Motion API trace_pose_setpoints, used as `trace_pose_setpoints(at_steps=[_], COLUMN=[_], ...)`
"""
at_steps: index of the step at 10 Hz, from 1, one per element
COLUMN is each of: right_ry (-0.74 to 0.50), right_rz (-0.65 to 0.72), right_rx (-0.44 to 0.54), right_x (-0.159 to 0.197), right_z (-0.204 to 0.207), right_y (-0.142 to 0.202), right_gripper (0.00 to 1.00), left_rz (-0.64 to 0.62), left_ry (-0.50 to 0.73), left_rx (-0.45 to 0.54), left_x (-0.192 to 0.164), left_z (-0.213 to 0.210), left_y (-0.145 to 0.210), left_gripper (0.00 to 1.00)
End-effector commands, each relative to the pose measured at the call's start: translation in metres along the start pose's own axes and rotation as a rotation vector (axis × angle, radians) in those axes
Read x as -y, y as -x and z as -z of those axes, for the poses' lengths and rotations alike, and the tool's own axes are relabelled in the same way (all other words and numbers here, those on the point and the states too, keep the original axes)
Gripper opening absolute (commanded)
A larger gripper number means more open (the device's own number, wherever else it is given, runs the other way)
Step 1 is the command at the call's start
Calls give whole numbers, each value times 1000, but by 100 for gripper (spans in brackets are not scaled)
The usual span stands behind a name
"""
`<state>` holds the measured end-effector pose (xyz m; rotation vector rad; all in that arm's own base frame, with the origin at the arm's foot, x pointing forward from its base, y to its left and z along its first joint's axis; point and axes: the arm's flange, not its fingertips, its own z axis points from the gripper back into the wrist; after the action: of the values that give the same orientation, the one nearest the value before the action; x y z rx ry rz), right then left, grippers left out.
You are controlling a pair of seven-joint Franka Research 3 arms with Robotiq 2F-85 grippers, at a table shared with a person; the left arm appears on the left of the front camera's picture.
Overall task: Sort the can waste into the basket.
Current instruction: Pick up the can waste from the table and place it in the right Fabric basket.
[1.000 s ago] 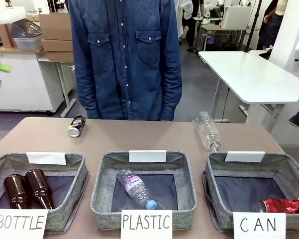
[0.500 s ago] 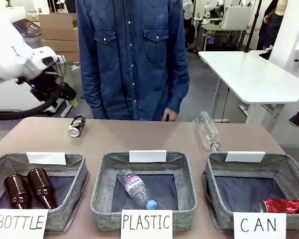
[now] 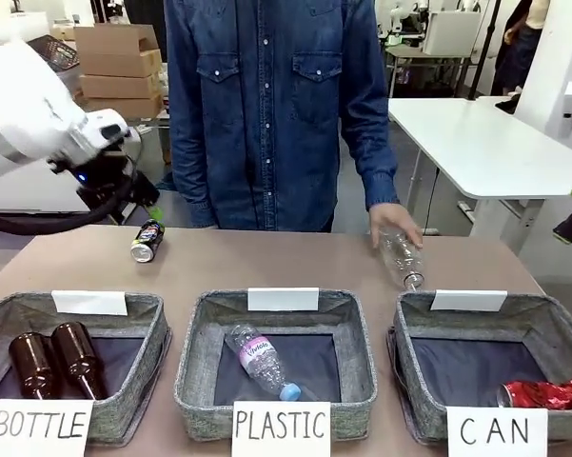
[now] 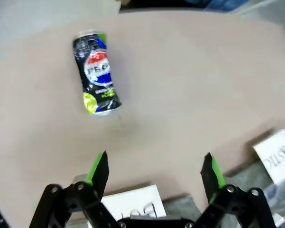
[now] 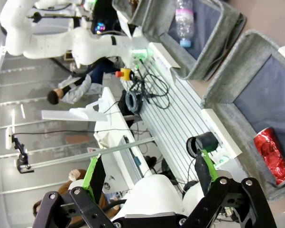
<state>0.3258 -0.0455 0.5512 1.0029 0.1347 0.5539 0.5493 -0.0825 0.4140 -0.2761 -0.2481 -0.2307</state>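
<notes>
A robotics lab: a white robot arm hangs over a bench with hand-lettered sorting signs. Stacked cardboard boxes stand far left and a white work table far right. Loose cables and a red-and-yellow stop button lie beyond the bench's near edge.

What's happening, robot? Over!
Left gripper open near dark can. Right gripper open, empty. Red can in CAN basket. Person's hand at clear bottle.

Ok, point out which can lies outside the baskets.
The dark can with the red-white-blue logo, lying on the bare table; the crushed red can is inside the CAN basket.
</notes>
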Motion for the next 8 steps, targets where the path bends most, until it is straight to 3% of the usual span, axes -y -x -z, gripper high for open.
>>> trace_pose_setpoints(at_steps=[1, 2, 3, 5, 8], right_ry=[9, 9, 9, 9, 9], right_rz=[-18, -18, -18, -18, -18], right_rx=[-12, -12, -12, -12, -12], right_x=[1, 1, 1, 1, 1], right_z=[-3, -3, -3, -3, -3], right_y=[3, 3, 3, 3, 3], right_gripper=[100, 100, 100, 100, 100], left_rz=[-92, -109, -86, -179, -194], left_ry=[-115, -162, -115, -251, -229], left_rx=[-42, -43, -50, -40, -78], left_x=[-7, -11, -15, -28, -39], left_z=[46, 58, 70, 90, 104], left_y=[-41, -49, -56, -65, -67], left_gripper=[100, 100, 100, 100, 100])
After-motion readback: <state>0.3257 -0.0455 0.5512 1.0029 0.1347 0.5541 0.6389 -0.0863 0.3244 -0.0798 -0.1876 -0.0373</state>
